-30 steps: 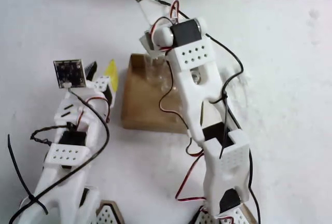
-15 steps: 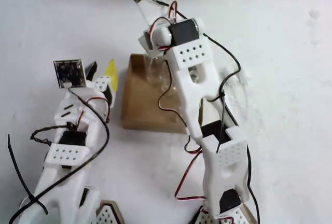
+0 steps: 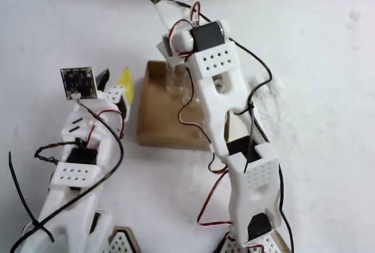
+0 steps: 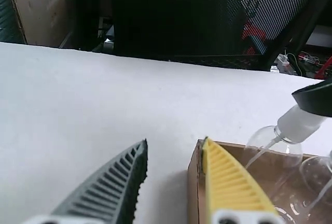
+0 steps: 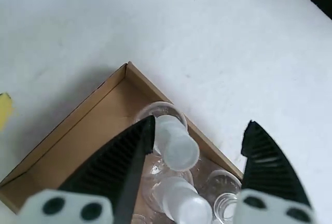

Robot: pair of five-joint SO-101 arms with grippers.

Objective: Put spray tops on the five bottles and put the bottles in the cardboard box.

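Over the 12 o'clock end of the single cardboard box (image 3: 155, 121), the right fingers (image 5: 122, 159) hang spread wide, gripping nothing. One clear bottle (image 5: 176, 146) stands between them, its white neck close beside one finger and well apart from the other. Several bottles can be counted inside the box. At the box's 9 o'clock, the left fingers (image 4: 116, 182), one grey and one yellow, gape empty above the white bench (image 3: 328, 60). Two bottles carry white spray tops (image 4: 316, 97).
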